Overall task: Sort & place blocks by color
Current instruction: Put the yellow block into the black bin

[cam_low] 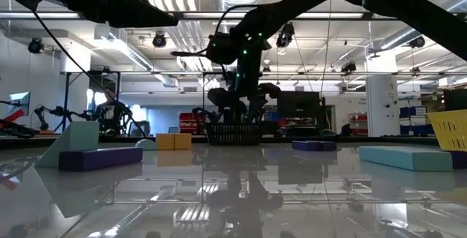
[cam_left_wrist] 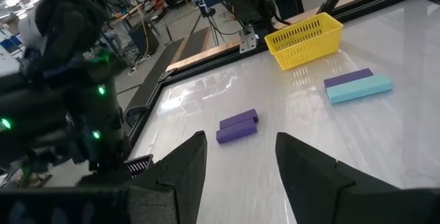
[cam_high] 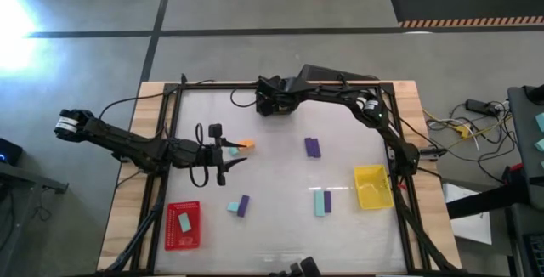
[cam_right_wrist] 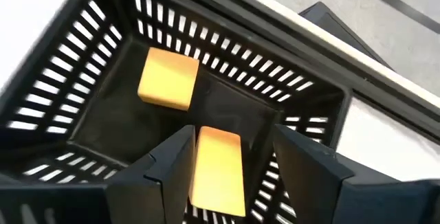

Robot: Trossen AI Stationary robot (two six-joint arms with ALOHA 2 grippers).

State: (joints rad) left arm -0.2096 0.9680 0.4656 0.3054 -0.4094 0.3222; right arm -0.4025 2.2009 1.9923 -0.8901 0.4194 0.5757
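Orange block [cam_right_wrist: 218,172] lengthwise between right tool [cam_right_wrist: 230,159] fingers.

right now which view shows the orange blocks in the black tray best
The right wrist view: it looks straight down into the black tray, showing two orange blocks inside, one between the open right gripper fingers. The high view hides the tray under that arm; the low view shows only its wall; the left wrist view misses it.

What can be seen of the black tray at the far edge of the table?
The black tray is a slatted, plastic-looking basket with sloped, vented walls and a solid dark floor. It sits upright at the table's far edge, under the right gripper, whose fingers stand apart just above it. Two orange blocks are inside: one lies on the floor, another shows between the fingers, and whether it is still gripped cannot be told.
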